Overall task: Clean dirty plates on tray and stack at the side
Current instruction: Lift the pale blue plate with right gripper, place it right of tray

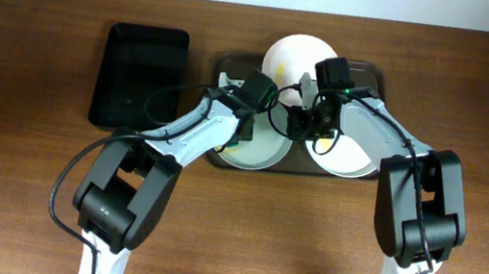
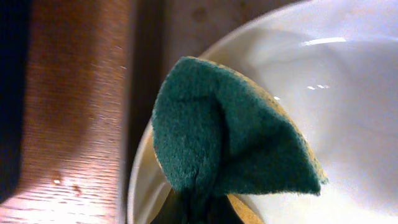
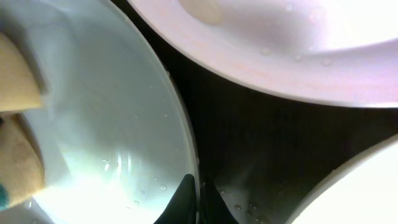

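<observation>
The dark brown tray [image 1: 229,61] holds three white plates. My left gripper [image 1: 249,118] is shut on a green and yellow sponge [image 2: 224,137] and presses it on the front-left plate [image 1: 261,154], near its left rim [image 2: 348,93]. My right gripper [image 1: 306,125] is shut on that plate's right rim [image 3: 112,112]; its fingers [image 3: 198,199] pinch the edge over the wet tray floor [image 3: 261,137]. The sponge shows at that view's left edge [image 3: 18,81]. The back plate [image 1: 295,55] and front-right plate [image 1: 354,153] lie beside it.
A smaller glossy black tray [image 1: 140,78] sits on the wooden table left of the brown tray. In the right wrist view, two other plates [image 3: 298,50] [image 3: 367,193] crowd close to the held rim. Water drops lie on the plate and tray.
</observation>
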